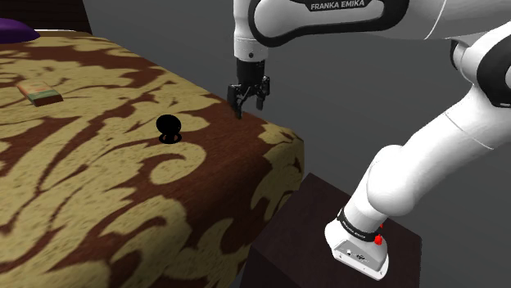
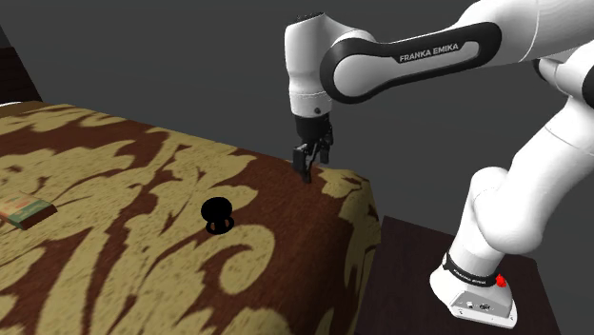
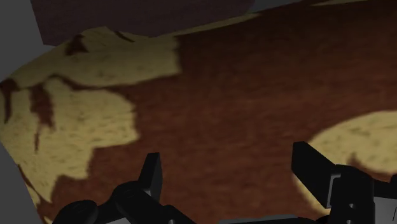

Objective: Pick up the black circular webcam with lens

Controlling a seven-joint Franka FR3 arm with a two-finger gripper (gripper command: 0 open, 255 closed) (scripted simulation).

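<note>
black round webcam (image 1: 169,127) (image 2: 218,211) sits on the bed (image 1: 98,213), on its brown-and-gold patterned cover, well in from the edge nearest the stand (image 1: 311,221). jaws are apart with nothing between them, hanging just above the bed's corner and well apart from the webcam, off to its right in the shoulder view; in the wrist view only bare cover lies between the fingers (image 3: 151,175). a small flat book-like item (image 1: 39,92) lies farther off at the shoulder view's left, with a purple cushion (image 1: 12,31) beyond it.
</note>
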